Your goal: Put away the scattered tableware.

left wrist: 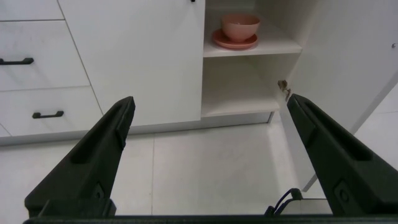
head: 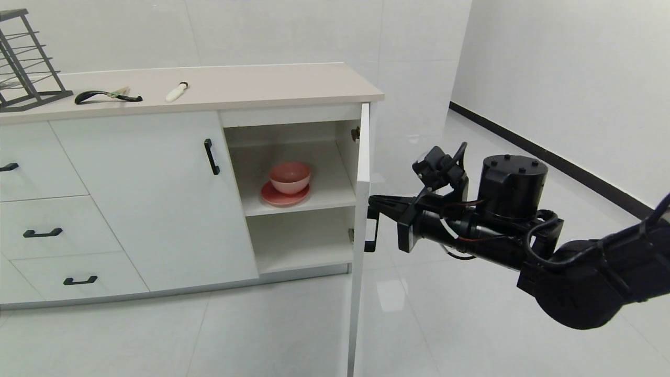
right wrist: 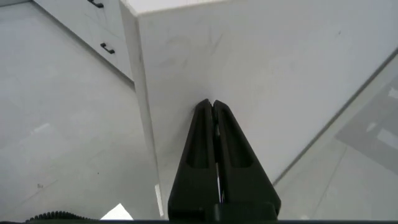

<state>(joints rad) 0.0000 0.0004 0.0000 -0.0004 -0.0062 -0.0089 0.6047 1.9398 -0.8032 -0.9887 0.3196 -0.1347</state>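
Tableware stowed: a pink bowl sits on its plate on the cupboard's upper shelf, door wide open. The right gripper, jaws shut and empty, touches the door's outer face beside its handle; the left gripper gapes wide, holding nothing. Closing the door looks the step in hand, needing a steady push.

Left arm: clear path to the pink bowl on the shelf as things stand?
Probably yes. The door stands wide open, and the left hand is open and faces the bowl with nothing between them. The right hand is outside the door.
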